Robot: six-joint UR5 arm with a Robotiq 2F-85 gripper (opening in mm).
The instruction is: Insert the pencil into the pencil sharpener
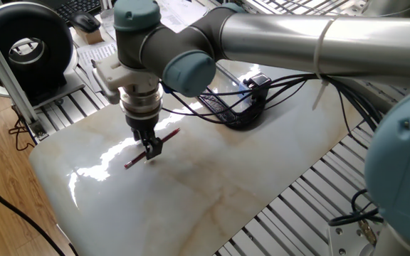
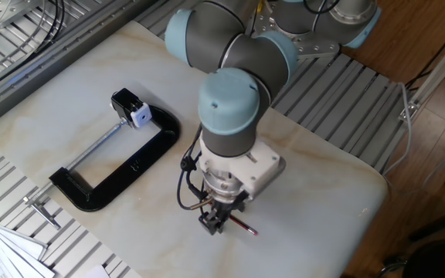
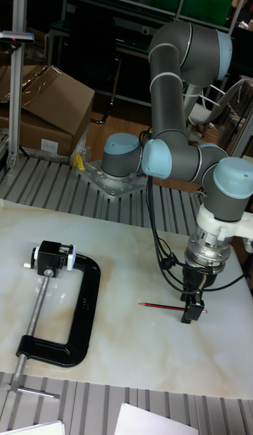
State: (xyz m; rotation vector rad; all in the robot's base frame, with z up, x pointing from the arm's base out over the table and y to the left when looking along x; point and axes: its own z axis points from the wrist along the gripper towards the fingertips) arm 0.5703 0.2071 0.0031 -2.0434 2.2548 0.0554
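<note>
The dark-red pencil (image 1: 168, 136) lies flat on the marble table (image 1: 212, 192), also seen as the pencil (image 3: 158, 306) and the pencil (image 2: 243, 226). My gripper (image 1: 151, 148) points straight down over the pencil's middle, its tips at table height, with a fairly wide gap between the fingers and the pencil running through it. The same gripper (image 3: 192, 312) and gripper (image 2: 215, 225) show in the other views. The pencil sharpener (image 2: 133, 109), black with a white face, sits at the head of the clamp, far from the gripper; the sharpener (image 3: 53, 258) also shows in the tall view.
A large black C-clamp (image 2: 122, 174) lies on the table's far side from the gripper, also seen as the clamp (image 3: 81, 315). Black cables (image 1: 262, 89) hang from the arm over it. Slotted aluminium rails (image 2: 338, 93) border the table.
</note>
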